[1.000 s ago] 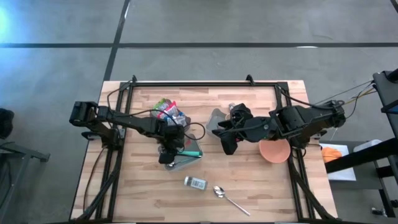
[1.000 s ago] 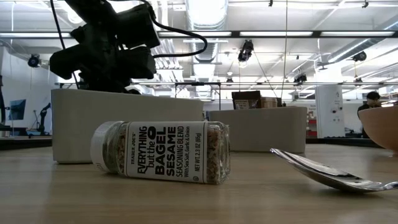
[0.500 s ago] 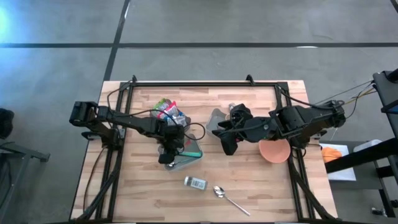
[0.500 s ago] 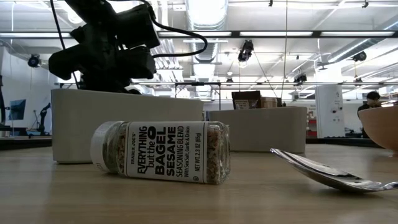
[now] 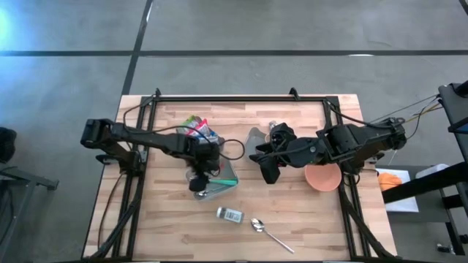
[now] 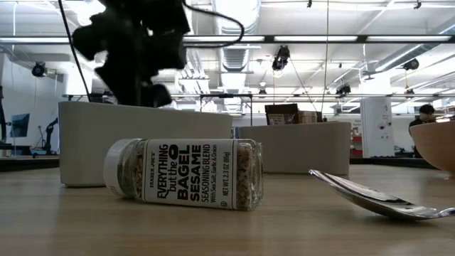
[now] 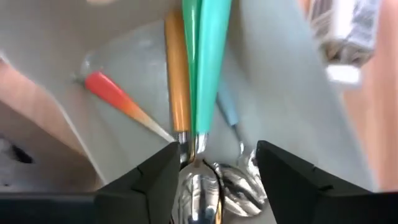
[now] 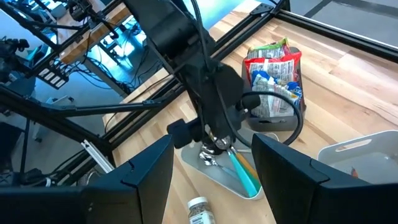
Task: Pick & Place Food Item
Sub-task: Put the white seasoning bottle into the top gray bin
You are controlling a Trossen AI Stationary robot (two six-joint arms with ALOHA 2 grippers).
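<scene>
My left gripper (image 5: 198, 181) (image 7: 217, 152) hangs open over a grey bin (image 5: 219, 186) (image 7: 112, 56) of cutlery, fingers pointing down and touching nothing. Below its fingers lie a teal-handled utensil (image 7: 208, 68), an orange handle (image 7: 177, 81), a red-orange handle (image 7: 115, 99) and metal spoon bowls (image 7: 205, 186). Snack packets (image 5: 197, 130) (image 8: 273, 78) stand in another grey bin. A seasoning jar (image 5: 230, 214) (image 6: 185, 174) lies on its side on the table. My right gripper (image 5: 268, 169) (image 8: 212, 146) waits open, raised over the table's middle.
A third grey bin (image 5: 254, 141) (image 8: 367, 155) sits under the right arm. An orange bowl (image 5: 322, 177) (image 6: 435, 146) stands at the right. A loose metal spoon (image 5: 268, 232) (image 6: 370, 195) lies near the front edge, right of the jar. A black frame (image 5: 219, 98) borders the table.
My left gripper has risen a little, straight above the cutlery bin; in the low view its dark shape has climbed higher over the bin's wall. The right arm, the jar and the spoon have kept still.
</scene>
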